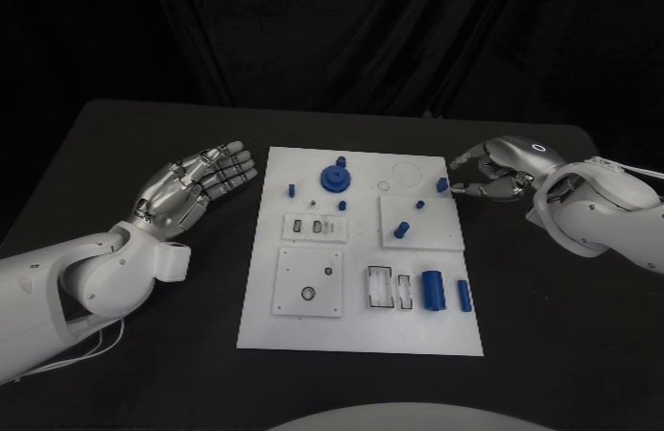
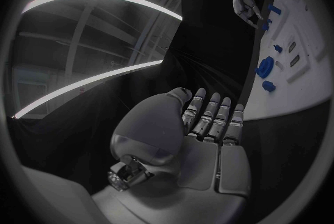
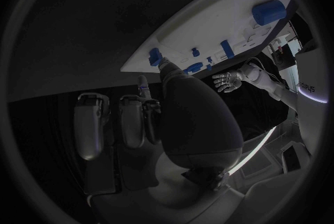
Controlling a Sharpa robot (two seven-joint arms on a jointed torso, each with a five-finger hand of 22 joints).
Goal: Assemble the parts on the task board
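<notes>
My right hand (image 1: 495, 174) sits at the task board (image 1: 360, 330) right edge, fingertips beside the small blue part (image 1: 441, 186) there. Left hand (image 1: 194, 186) is open, off the board's left side. Right is nearer.

Dim scene, black backdrop; task board (image 1: 363, 335) brightly lit; wrist views fisheye-bent, dark-rimmed.

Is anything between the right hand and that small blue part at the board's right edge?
Nothing visible. The right hand is right at the small blue part on the board's right edge, fingertips beside it; whether they touch it is unclear.
</notes>
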